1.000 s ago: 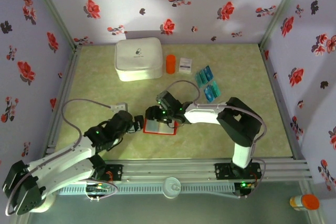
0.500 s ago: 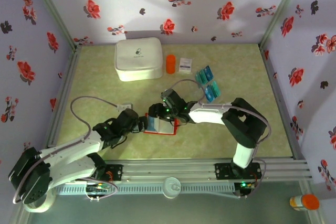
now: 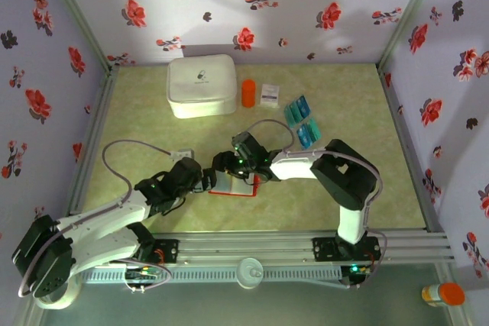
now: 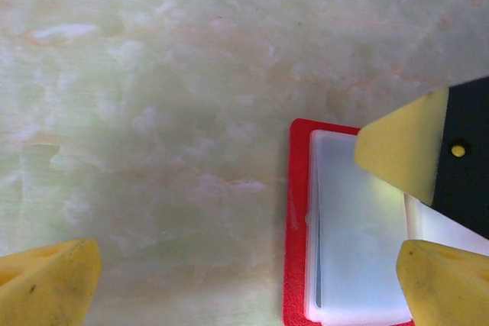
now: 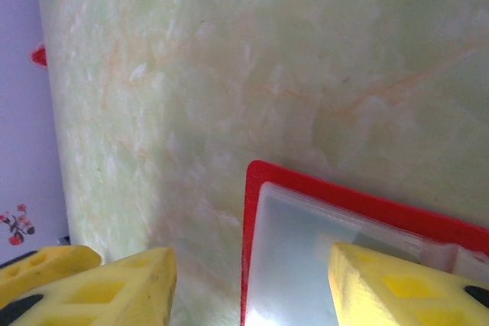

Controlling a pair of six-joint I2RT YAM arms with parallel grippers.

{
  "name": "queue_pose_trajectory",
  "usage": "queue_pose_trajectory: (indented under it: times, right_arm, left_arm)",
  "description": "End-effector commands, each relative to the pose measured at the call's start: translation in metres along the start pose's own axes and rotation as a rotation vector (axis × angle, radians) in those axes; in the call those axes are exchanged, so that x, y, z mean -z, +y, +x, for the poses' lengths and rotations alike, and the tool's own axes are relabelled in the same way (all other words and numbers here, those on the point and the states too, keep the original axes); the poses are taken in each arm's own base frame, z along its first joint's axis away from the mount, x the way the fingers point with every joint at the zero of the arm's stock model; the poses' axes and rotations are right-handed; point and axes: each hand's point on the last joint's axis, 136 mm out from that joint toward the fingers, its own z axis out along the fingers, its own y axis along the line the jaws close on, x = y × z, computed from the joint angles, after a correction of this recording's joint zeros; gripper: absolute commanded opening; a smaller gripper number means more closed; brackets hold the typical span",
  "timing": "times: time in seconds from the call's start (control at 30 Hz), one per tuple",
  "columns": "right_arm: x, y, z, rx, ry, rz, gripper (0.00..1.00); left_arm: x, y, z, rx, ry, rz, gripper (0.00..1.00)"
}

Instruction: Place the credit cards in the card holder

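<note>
The card holder (image 3: 238,187) lies open on the table, a red cover with pale clear pockets (image 4: 359,257) facing up. My left gripper (image 3: 206,181) is open at its left edge, the red edge (image 4: 298,227) sitting between the wide yellow fingers (image 4: 46,284). My right gripper (image 3: 224,164) is open over the holder's far left corner. One of its fingertips (image 5: 397,288) is over the clear pocket and the other (image 5: 130,284) is over bare table. It pinches nothing. Teal credit cards (image 3: 296,110) and another small stack (image 3: 308,133) lie at the back right, away from both grippers.
A large white zip case (image 3: 201,85), an orange cylinder (image 3: 248,93) and a small white packet (image 3: 269,95) stand along the back. Flowered walls close three sides. The right gripper's finger (image 4: 409,150) hangs over the holder in the left wrist view.
My left arm moved slightly and lowered its gripper a little at the holder's left edge. My right gripper shifted slightly left and its jaws narrowed a little.
</note>
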Motion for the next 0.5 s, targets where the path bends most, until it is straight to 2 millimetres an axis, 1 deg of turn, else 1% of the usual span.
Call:
queue_pose_trajectory:
  times: [0.0,0.47]
  right_arm:
    - [-0.006,-0.004,0.005,-0.035,0.012,-0.011,0.55]
    - [-0.006,-0.007,0.005,-0.063,0.0,-0.019,0.55]
  left_arm:
    - [-0.007,0.002,0.008,-0.022,0.028,-0.002,1.0]
    - [-0.026,0.002,0.022,-0.057,0.08,-0.027,1.0]
